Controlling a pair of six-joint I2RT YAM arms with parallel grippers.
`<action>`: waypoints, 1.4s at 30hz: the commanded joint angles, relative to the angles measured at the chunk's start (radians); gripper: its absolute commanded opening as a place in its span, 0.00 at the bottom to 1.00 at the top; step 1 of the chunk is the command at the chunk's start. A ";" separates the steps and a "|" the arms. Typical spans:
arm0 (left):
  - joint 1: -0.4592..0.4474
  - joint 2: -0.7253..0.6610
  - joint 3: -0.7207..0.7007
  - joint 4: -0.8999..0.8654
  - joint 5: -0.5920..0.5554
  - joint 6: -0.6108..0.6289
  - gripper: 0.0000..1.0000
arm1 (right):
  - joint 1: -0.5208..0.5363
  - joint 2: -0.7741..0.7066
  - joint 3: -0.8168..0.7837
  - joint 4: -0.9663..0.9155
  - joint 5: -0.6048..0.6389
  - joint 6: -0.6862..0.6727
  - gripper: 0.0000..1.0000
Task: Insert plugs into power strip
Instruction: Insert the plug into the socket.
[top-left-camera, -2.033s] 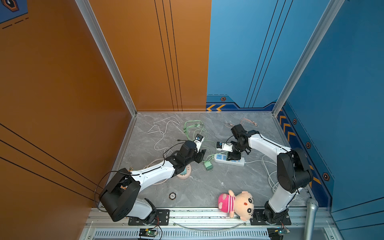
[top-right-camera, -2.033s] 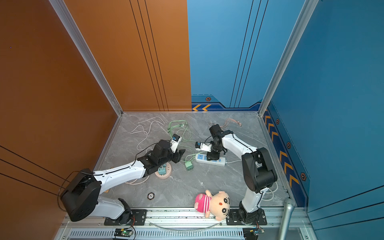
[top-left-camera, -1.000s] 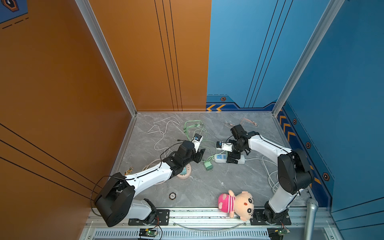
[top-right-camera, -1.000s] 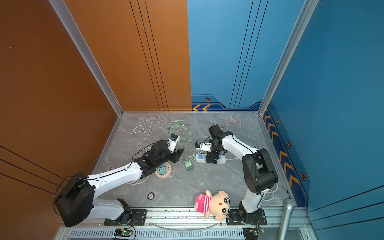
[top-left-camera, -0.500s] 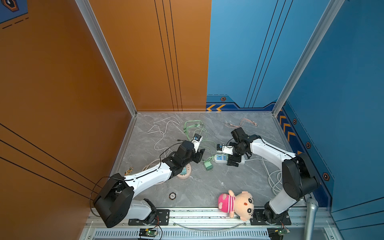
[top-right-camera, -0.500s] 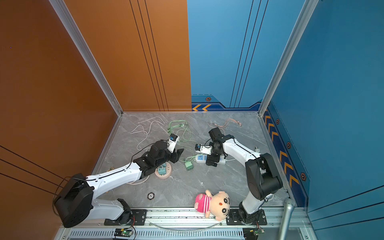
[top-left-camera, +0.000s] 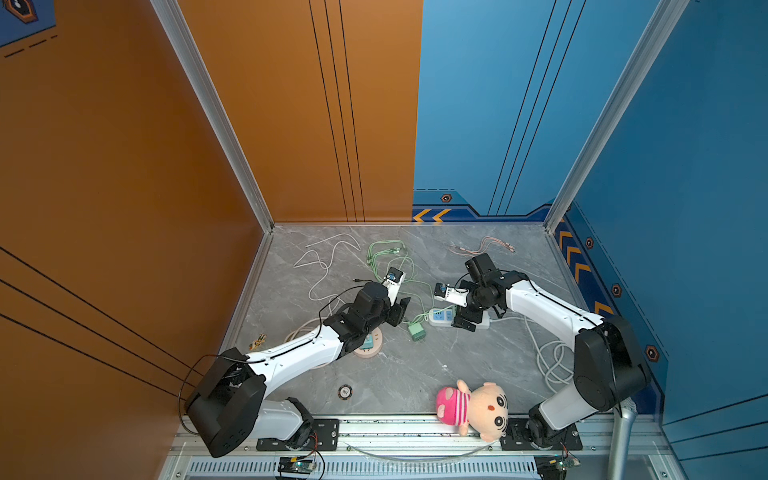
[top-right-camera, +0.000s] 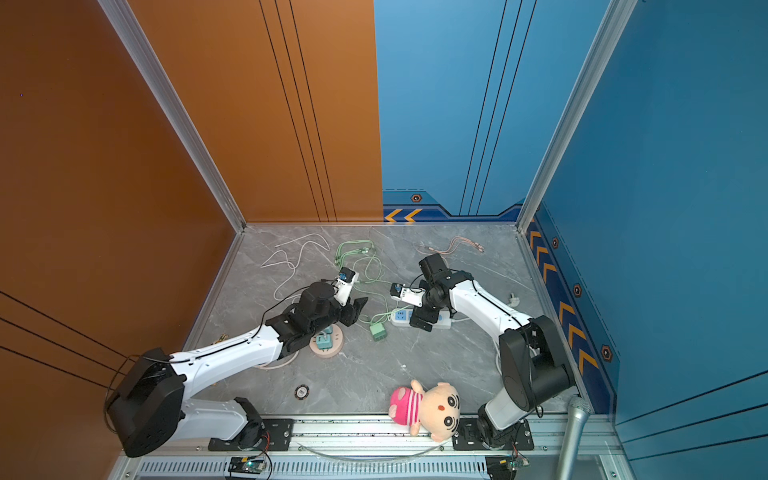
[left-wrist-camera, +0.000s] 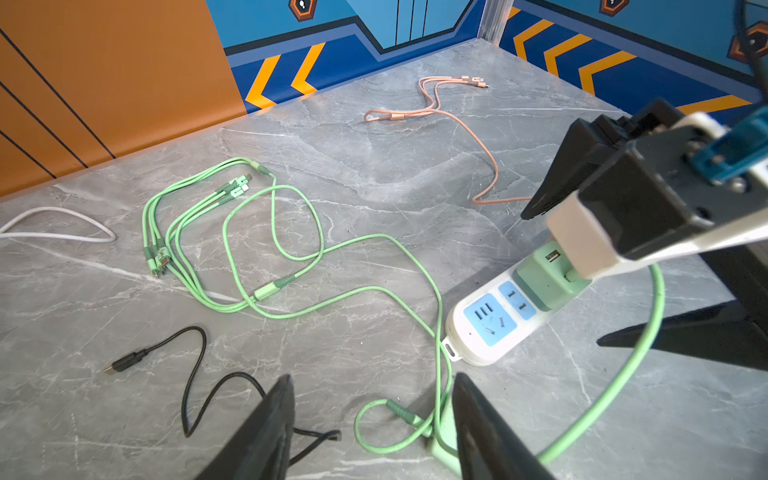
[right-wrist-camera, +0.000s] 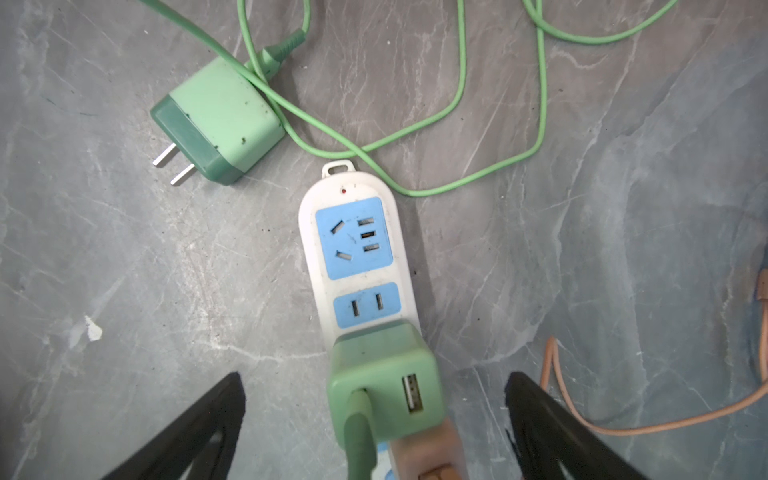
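The white power strip (top-left-camera: 441, 317) (top-right-camera: 400, 316) (right-wrist-camera: 353, 249) with blue sockets lies mid-floor. A mint green plug (right-wrist-camera: 382, 386) (left-wrist-camera: 544, 274) stands in it, with a pale pink plug (right-wrist-camera: 428, 453) right beside it. My right gripper (right-wrist-camera: 374, 376) (top-left-camera: 467, 322) hangs open over the strip, its fingers wide on either side of that green plug and clear of it. A second green plug (right-wrist-camera: 216, 124) (top-left-camera: 417, 331) lies loose on its side. My left gripper (left-wrist-camera: 370, 380) (top-left-camera: 399, 311) is open just beside it, holding nothing. Teal plugs (top-right-camera: 322, 341) sit in a round socket base (top-right-camera: 332, 353) under my left arm.
Green cables (left-wrist-camera: 232, 232) loop across the floor behind the strip, with a white cable (top-left-camera: 328, 253), a pink cable (left-wrist-camera: 436, 104) and a black cable (left-wrist-camera: 195, 365). A plush doll (top-left-camera: 473, 409) and a small disc (top-left-camera: 344, 391) lie near the front rail. A white cord (top-left-camera: 552, 361) coils by the right arm.
My right arm's elbow has swung outward and its gripper has shifted slightly toward the front over the strip, opening wide. The left arm has barely moved.
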 joint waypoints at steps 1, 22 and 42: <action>-0.008 -0.027 -0.003 -0.019 -0.025 0.008 0.60 | -0.008 -0.026 0.023 0.002 -0.042 0.029 0.99; -0.011 -0.052 -0.022 -0.023 -0.044 0.006 0.61 | -0.029 -0.056 0.141 -0.120 -0.158 0.092 1.00; 0.023 -0.016 0.085 -0.139 -0.071 -0.058 0.61 | -0.090 -0.378 -0.099 0.515 -0.053 0.632 1.00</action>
